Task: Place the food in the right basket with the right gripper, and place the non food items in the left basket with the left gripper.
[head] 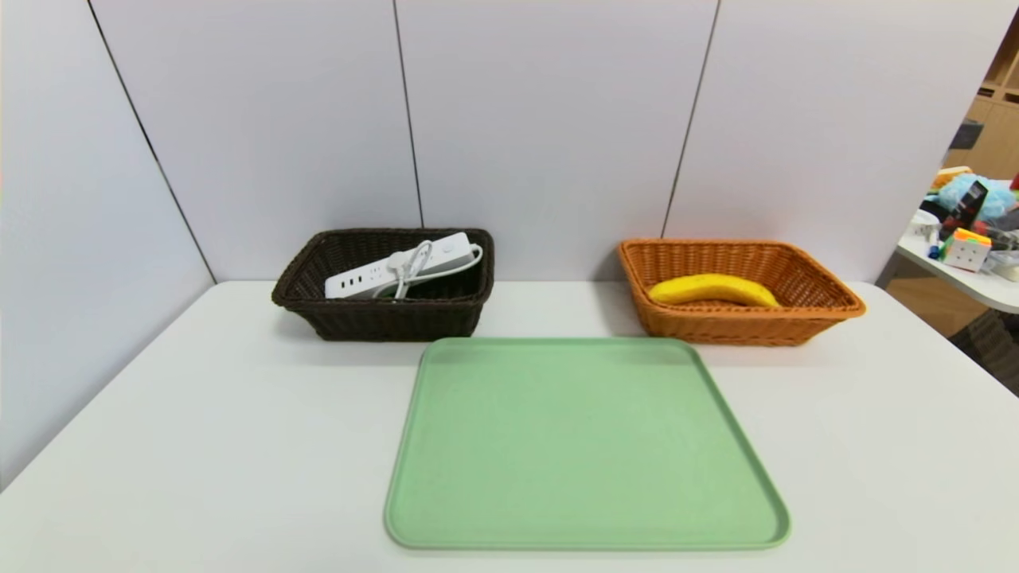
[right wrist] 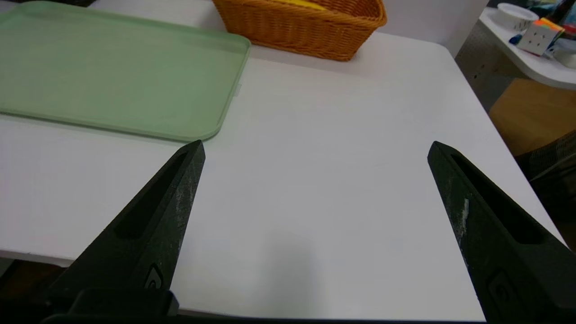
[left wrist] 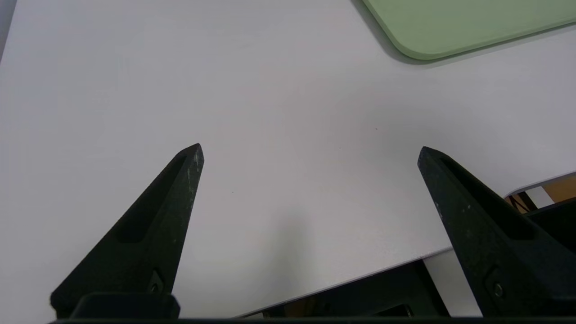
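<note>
Left tool [left wrist: 310,150], right tool [right wrist: 315,148] gaping, empty (pointed black fingers); curved banana [head: 712,290] in woven right basket [head: 828,306].

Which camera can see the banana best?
The head view. There the whole banana lies in plain sight inside the orange basket. The right wrist view catches only a yellow sliver over the basket's rim. The left wrist view shows no banana at all, only table and a tray corner.
</note>
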Robot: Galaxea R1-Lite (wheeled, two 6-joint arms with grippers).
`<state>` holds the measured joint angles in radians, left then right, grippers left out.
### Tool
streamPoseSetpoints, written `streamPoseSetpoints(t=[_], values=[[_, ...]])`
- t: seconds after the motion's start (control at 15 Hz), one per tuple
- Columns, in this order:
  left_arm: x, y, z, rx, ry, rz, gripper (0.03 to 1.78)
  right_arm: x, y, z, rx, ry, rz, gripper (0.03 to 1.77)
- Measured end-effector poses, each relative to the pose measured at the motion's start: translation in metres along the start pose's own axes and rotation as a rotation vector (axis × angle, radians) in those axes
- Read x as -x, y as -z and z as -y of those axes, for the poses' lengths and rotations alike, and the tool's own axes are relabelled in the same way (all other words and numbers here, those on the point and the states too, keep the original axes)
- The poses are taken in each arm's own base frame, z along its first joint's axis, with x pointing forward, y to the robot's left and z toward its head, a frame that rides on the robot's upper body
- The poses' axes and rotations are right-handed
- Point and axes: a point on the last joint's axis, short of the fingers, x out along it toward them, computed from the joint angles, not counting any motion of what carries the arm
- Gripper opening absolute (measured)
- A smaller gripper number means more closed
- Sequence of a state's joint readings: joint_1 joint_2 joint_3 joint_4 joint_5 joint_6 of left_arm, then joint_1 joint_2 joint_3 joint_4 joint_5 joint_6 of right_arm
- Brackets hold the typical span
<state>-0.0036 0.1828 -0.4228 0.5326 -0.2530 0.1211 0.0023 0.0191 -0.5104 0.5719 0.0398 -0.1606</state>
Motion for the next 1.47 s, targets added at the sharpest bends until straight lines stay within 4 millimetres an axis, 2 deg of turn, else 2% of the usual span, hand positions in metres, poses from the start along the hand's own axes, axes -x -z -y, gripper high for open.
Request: streamPoseSetpoints(t=[0.33, 0.93, 1.2, 1.47], values=[[0.0, 0.019, 0.003, -0.012, -0.022, 0.111, 1.69, -0.009, -0.005, 0.002, -0.006, 0.048, 0.174, 1.71], [-0.022, 0.038, -0.001, -0.038, -0.049, 0.277, 1.69, -0.02, 0.007, 0.0, -0.006, 0.04, 0.143, 1.71], [-0.026, 0.043, -0.004, 0.026, -0.128, 0.27, 1.69, -0.031, 0.014, -0.001, -0.003, 0.045, 0.186, 1.71], [-0.029, 0.048, -0.006, 0.073, -0.199, 0.249, 1.69, -0.041, 0.028, -0.003, -0.002, 0.035, 0.146, 1.71]])
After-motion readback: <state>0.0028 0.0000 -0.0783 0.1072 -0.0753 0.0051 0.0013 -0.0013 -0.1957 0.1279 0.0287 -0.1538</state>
